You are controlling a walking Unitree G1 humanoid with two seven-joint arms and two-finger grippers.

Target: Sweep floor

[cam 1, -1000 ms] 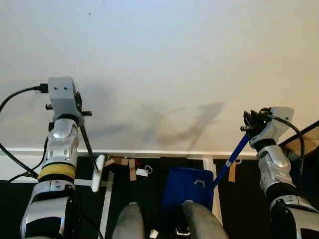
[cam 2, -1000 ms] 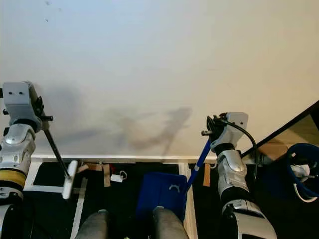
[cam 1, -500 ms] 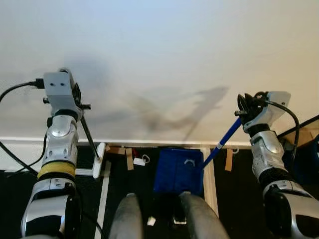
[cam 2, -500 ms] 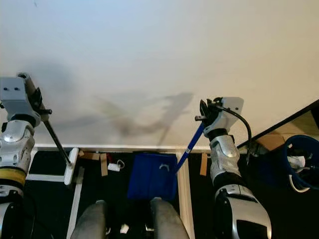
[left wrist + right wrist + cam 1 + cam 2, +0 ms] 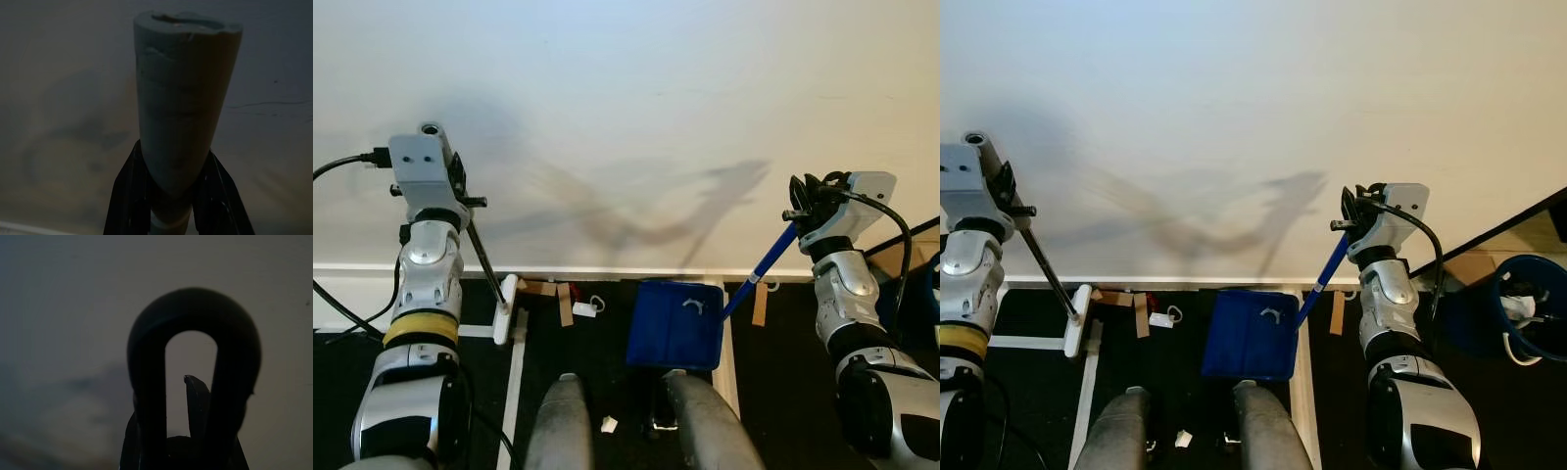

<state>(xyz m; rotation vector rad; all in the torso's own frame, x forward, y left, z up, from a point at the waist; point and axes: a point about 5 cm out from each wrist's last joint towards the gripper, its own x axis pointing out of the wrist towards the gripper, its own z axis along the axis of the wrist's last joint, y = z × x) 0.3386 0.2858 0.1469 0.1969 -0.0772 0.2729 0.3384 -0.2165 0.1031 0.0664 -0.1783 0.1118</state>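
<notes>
Blue dustpan point(image 5: 675, 324) lay flat on the dark floor point(image 5: 783, 392) near the skirting board; right gripper point(image 5: 808, 208) pinched its blue handle. Left gripper point(image 5: 458, 186) clamped the broom point(image 5: 507, 309), white head beside paper scraps point(image 5: 570, 304) at the wall point(image 5: 626, 117).

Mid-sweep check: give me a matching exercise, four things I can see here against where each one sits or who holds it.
Things:
1. blue plastic dustpan
2. white broom head
3. small white scrap
4. blue bucket

Places:
A. between the robot's feet
B. far right, past the right arm
C. on a black rod held by the left pincer
D. on a blue handle held by the right pincer

Pairs: 1-D, 2-C, 3-A, 4-B
</notes>
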